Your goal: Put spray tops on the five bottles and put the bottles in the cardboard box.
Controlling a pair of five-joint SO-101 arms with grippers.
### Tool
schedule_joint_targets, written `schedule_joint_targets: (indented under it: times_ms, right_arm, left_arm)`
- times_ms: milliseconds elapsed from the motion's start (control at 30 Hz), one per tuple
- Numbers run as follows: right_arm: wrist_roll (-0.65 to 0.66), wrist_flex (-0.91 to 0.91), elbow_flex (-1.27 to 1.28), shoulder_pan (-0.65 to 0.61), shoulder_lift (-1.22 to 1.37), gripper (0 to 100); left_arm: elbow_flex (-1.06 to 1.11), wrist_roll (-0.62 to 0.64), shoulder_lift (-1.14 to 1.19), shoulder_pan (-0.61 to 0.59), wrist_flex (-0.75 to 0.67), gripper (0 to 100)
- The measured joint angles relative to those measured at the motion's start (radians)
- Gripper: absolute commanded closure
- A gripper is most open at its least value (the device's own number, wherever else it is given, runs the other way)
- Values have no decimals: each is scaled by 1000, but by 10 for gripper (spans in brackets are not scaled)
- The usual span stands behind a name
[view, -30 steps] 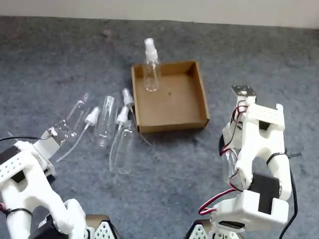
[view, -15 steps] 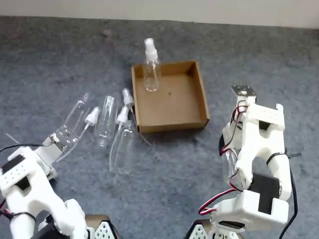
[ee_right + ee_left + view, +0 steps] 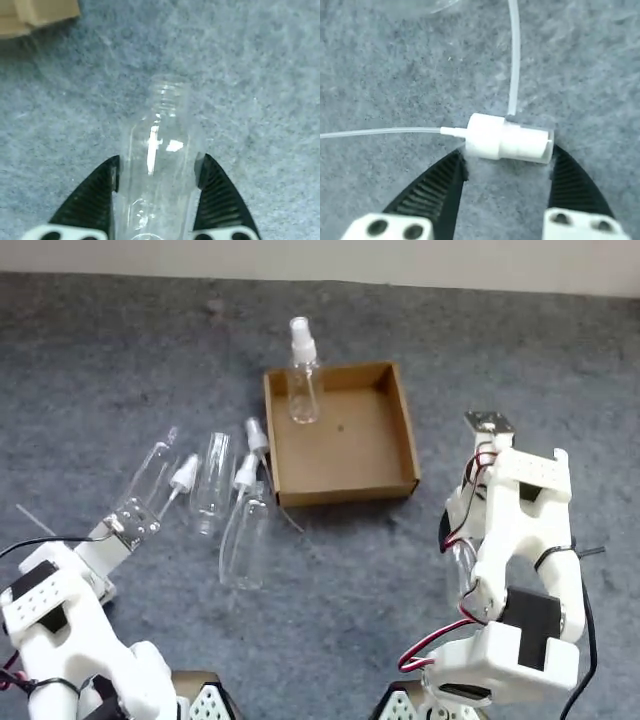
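A white spray top (image 3: 507, 140) lies on the grey carpet with its thin tube trailing away. My left gripper (image 3: 509, 155) is shut on the top, its fingertips at either end. In the high view, my left gripper (image 3: 128, 523) is at the lower left. My right gripper (image 3: 159, 165) is shut on a clear topless bottle (image 3: 157, 150), held at the right (image 3: 461, 575). The cardboard box (image 3: 390, 445) holds one upright bottle with a spray top (image 3: 303, 375) in its back left corner. Three clear bottles (image 3: 245, 530) lie left of the box with loose spray tops (image 3: 246, 471) among them.
A second thin tube (image 3: 515, 55) crosses the carpet just beyond the spray top. A corner of the box (image 3: 40, 12) is a short way ahead of the held bottle. Open carpet lies between the two arms, in front of the box.
My left arm has come down slightly. A thin tube now shows at the far left. The right arm has kept still.
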Motion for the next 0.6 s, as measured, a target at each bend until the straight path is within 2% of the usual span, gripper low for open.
schedule_joint_targets:
  times_ms: [67,267,367,500,600]
  right_arm:
    - [0,0,0,0,0,995]
    - [0,0,0,-2,0,995]
    - [0,6,0,-9,0,995]
    - [0,25,0,-12,0,995]
    - [0,28,0,-11,0,995]
  left_arm:
    - [2,92,8,-2,2,898]
    - [-92,690,6,15,127,895]
    - [-155,914,6,68,218,893]
    - [-173,1120,8,121,253,811]
    - [-173,1168,8,127,259,761]
